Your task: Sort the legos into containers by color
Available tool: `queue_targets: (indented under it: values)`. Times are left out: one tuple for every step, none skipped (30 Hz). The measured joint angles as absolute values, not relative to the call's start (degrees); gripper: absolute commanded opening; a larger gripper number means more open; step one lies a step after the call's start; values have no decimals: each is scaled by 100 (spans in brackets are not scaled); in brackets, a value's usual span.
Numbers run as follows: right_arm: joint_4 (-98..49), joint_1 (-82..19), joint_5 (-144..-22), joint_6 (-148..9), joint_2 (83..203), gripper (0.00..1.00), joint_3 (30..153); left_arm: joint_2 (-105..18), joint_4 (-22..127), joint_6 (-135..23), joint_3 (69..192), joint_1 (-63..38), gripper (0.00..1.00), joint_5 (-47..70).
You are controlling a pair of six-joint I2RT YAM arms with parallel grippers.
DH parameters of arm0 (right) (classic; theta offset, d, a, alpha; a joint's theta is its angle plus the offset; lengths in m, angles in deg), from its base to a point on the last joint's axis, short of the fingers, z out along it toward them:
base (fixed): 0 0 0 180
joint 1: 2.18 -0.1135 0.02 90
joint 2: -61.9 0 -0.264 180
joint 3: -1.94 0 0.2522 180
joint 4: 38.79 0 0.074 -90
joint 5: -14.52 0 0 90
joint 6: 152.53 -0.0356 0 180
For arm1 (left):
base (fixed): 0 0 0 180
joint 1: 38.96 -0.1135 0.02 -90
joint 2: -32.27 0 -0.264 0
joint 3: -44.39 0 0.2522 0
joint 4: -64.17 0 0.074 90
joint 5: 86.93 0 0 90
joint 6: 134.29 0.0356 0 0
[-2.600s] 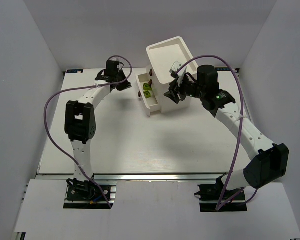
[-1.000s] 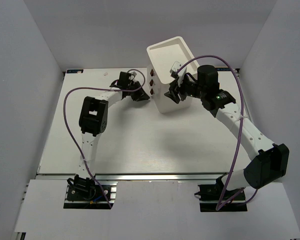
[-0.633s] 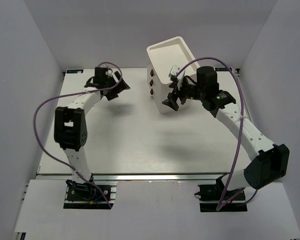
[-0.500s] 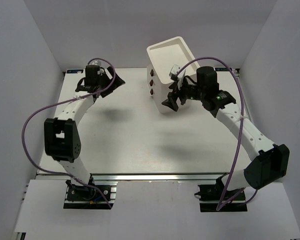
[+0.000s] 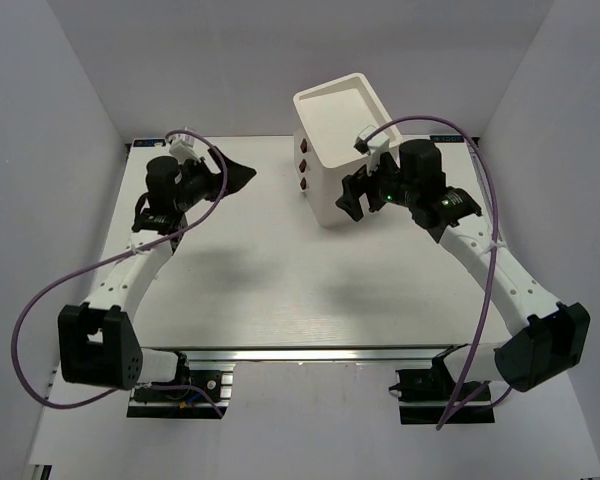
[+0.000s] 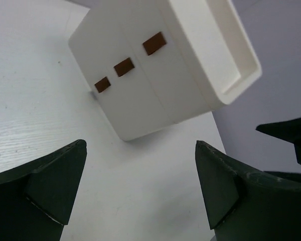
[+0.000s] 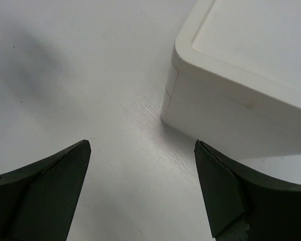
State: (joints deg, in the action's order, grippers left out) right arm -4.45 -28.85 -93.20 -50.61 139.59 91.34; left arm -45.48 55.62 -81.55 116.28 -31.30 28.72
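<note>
The containers are three white drawers with brown knobs, stacked in a tall white cabinet at the back of the table. All three drawers sit pushed in. The legos are hidden. My left gripper hangs open to the left of the cabinet, facing the knobs, with nothing between its fingers. My right gripper is open and empty by the cabinet's near left corner, not touching it. Its fingertips hover over bare table.
The white table stretches between the arms and the cabinet. Grey walls close in the left, right and back. The right gripper's dark tip shows at the edge of the left wrist view.
The bottom drawer, earlier pulled out with green legos in it, is now shut. My left arm drew back to the left and opened. My right gripper opened and came off the cabinet's side.
</note>
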Motion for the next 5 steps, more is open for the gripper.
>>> queue_targets:
  values:
    - [-453, -2885, -9219, -5162, 13869, 89, 9079, -4410, 5612, -8109, 11587, -3132, 98, 2918]
    - [-453, -2885, -9147, -5227, 13799, 89, 9035, -4264, 5630, -8065, 11565, -3134, 98, 2957]
    - [-456, -2885, -9066, -5308, 13723, 89, 8992, -4137, 5652, -8015, 11562, -3134, 98, 2990]
    - [-456, -2885, -9005, -5361, 13655, 89, 8948, -4035, 5667, -7967, 11562, -3134, 98, 3014]
    - [-484, -2885, -8953, -5404, 13600, 89, 8902, -3925, 5667, -7914, 11554, -3134, 98, 3038]
